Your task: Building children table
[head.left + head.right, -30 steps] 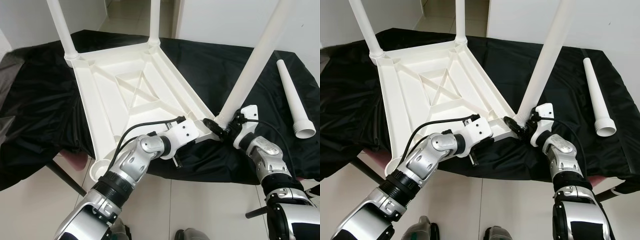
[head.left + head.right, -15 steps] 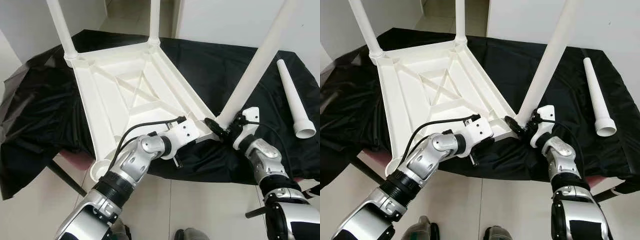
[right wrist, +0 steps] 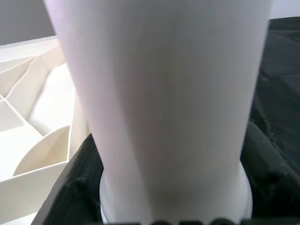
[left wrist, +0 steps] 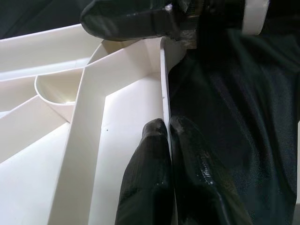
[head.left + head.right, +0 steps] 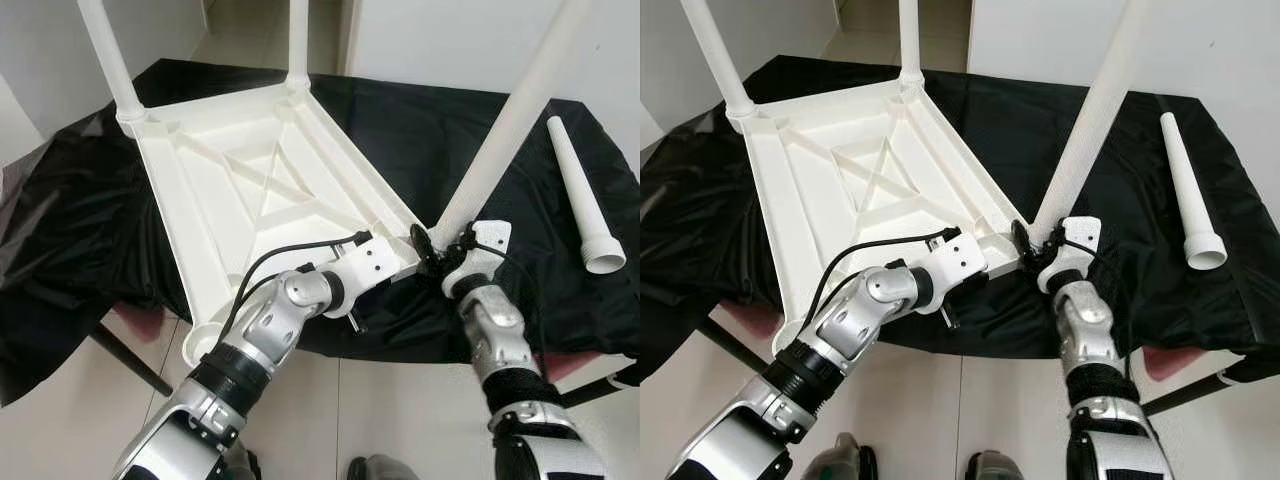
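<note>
The white children's table [image 5: 200,200] lies upside down on a black cloth. Two legs [image 5: 105,55] [image 5: 297,40] stand in its far corners. A third white leg [image 5: 505,120] leans up to the right from the near right corner. My right gripper [image 5: 432,255] is shut on its thick base, a black finger [image 3: 77,187] on either side. Whether the base sits in the corner socket is hidden. My left gripper [image 4: 167,123] is shut on the table's thin rim [image 4: 164,84], just short of that corner. A fourth leg [image 5: 583,195] lies loose on the cloth at the right.
The black cloth [image 5: 80,230] hangs over the near edge, with tiled floor [image 5: 400,410] below. A dark support bar [image 5: 130,360] slants down at the lower left. White walls and a doorway stand behind the table.
My right forearm has swung left, so it now points more straight down from the leg's base. The view has shifted slightly. The cloth's left side has shifted a little. My left gripper holds the rim as before.
</note>
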Controlling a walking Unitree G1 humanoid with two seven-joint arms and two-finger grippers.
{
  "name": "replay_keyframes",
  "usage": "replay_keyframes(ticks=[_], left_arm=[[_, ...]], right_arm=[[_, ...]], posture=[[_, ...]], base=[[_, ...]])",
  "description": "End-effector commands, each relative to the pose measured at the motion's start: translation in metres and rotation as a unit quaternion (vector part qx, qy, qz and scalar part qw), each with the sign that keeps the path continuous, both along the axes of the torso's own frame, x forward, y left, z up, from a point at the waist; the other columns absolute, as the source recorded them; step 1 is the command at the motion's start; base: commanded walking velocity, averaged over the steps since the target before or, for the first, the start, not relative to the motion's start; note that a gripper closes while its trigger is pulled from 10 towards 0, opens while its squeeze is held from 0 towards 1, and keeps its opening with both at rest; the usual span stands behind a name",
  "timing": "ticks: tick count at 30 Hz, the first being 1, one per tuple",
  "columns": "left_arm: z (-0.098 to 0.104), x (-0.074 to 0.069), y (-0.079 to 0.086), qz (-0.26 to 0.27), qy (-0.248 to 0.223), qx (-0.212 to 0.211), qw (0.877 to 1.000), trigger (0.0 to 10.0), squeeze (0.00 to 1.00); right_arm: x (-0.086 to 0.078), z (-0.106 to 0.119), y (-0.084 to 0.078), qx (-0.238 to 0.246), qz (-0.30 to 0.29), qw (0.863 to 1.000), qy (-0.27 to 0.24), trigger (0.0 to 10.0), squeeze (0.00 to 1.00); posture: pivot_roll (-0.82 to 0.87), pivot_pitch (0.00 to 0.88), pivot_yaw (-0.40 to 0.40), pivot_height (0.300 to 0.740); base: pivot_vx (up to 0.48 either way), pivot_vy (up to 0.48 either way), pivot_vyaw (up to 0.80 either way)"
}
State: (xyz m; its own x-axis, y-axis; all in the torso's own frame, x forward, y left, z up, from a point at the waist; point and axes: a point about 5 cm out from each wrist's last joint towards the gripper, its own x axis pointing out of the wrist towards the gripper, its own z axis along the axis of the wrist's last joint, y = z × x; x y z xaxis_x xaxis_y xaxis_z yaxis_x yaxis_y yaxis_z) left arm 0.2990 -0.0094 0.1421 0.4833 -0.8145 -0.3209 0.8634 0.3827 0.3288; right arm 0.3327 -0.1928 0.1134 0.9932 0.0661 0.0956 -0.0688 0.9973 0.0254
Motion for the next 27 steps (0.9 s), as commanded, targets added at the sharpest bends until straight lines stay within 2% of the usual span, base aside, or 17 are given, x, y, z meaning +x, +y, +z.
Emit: replay_keyframes(ticks=[1, 2, 3, 4, 5, 6, 8, 11, 13, 15, 19, 20, 27], left_arm=[[0.024, -0.001, -0.01, -0.018, -0.046, -0.037, 0.998, 10.0, 0.0], [0.024, -0.001, -0.01, -0.018, -0.046, -0.037, 0.998, 10.0, 0.0], [0.024, -0.001, -0.01, -0.018, -0.046, -0.038, 0.998, 10.0, 0.0], [0.024, -0.001, -0.01, -0.018, -0.046, -0.038, 0.998, 10.0, 0.0], [0.024, -0.002, -0.011, -0.019, -0.046, -0.038, 0.998, 10.0, 0.0], [0.024, -0.002, -0.011, -0.019, -0.046, -0.038, 0.998, 10.0, 0.0], [0.024, -0.002, -0.012, -0.02, -0.045, -0.039, 0.998, 10.0, 0.0], [0.023, -0.002, -0.012, -0.02, -0.045, -0.039, 0.998, 10.0, 0.0], [0.022, -0.003, -0.012, -0.021, -0.044, -0.039, 0.998, 10.0, 0.0], [0.021, -0.004, -0.011, -0.021, -0.043, -0.037, 0.998, 10.0, 0.0], [0.021, -0.004, -0.011, -0.021, -0.042, -0.037, 0.998, 10.0, 0.0], [0.021, -0.004, -0.011, -0.02, -0.042, -0.037, 0.998, 10.0, 0.0], [0.02, -0.004, -0.01, -0.019, -0.043, -0.036, 0.998, 10.0, 0.0]], right_arm=[[-0.008, -0.018, -0.004, 0.008, -0.08, 0.996, 0.047, 10.0, 0.0], [-0.008, -0.018, -0.004, 0.008, -0.08, 0.996, 0.047, 10.0, 0.0], [-0.01, -0.017, 0.004, 0.015, -0.118, 0.992, 0.042, 10.0, 0.0], [-0.01, -0.017, 0.004, 0.015, -0.118, 0.992, 0.042, 10.0, 0.0], [-0.012, -0.017, 0.016, 0.022, -0.136, 0.99, 0.042, 10.0, 0.0], [-0.012, -0.017, 0.016, 0.022, -0.136, 0.99, 0.042, 10.0, 0.0], [-0.014, -0.017, 0.037, 0.027, -0.124, 0.991, 0.041, 10.0, 0.0], [-0.015, -0.017, 0.04, 0.028, -0.117, 0.992, 0.042, 10.0, 0.0], [-0.016, -0.018, 0.036, 0.026, -0.122, 0.991, 0.044, 10.0, 0.0], [-0.018, -0.021, 0.024, 0.021, -0.143, 0.988, 0.056, 10.0, 0.0], [-0.019, -0.022, 0.022, 0.021, -0.149, 0.987, 0.059, 10.0, 0.0], [-0.02, -0.021, 0.021, 0.022, -0.15, 0.987, 0.06, 10.0, 1.0], [-0.023, -0.023, 0.027, 0.034, -0.13, 0.989, 0.069, 10.0, 1.0]], posture=[[0.01, 0.062, -0.014, 0.74], [0.01, 0.062, -0.014, 0.74], [0.0, 0.059, -0.014, 0.74], [0.0, 0.059, -0.014, 0.74], [0.0, 0.056, -0.015, 0.74], [0.0, 0.056, -0.015, 0.74], [0.0, 0.051, -0.014, 0.74], [0.0, 0.05, -0.014, 0.74], [0.01, 0.048, -0.018, 0.74], [0.01, 0.048, -0.018, 0.74], [0.01, 0.046, -0.019, 0.74], [0.01, 0.046, -0.02, 0.74], [0.01, 0.024, -0.016, 0.74]], base=[[0.0, 0.0, 0.0], [0.0, 0.0, 0.0], [0.0, 0.0, 0.0], [0.0, 0.0, 0.0], [0.0, 0.0, 0.0], [0.0, 0.0, 0.0], [0.0, 0.0, 0.0], [0.0, 0.0, 0.0], [0.0, 0.0, 0.0], [0.0, 0.0, 0.0], [0.0, 0.0, 0.0], [0.0, 0.0, 0.0], [0.0, 0.0, 0.0]])
